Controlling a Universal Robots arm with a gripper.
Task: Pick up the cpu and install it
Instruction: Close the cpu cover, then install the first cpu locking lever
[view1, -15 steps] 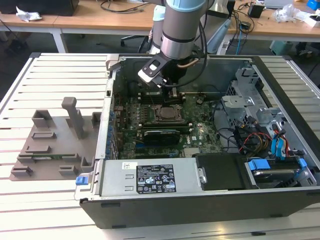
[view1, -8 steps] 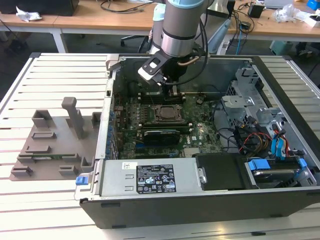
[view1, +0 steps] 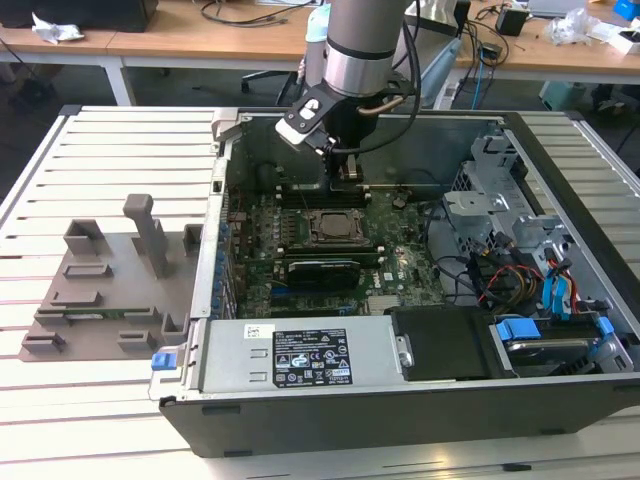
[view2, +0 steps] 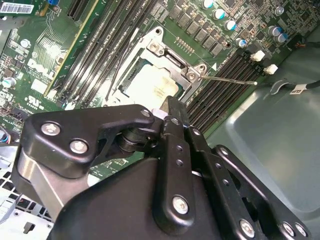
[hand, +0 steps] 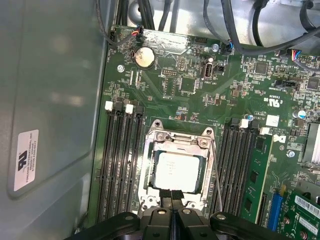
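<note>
Silver cpu (hand: 176, 170) sits in socket (hand: 177, 136) — gripper (hand: 172, 193) closed.

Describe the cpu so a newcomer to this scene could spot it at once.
Find the open computer case and the green motherboard lying in it. Near the board's middle, between two banks of long black memory slots, sits a metal socket frame. The cpu is the flat square inside that frame, the one pale silver face there.
</note>
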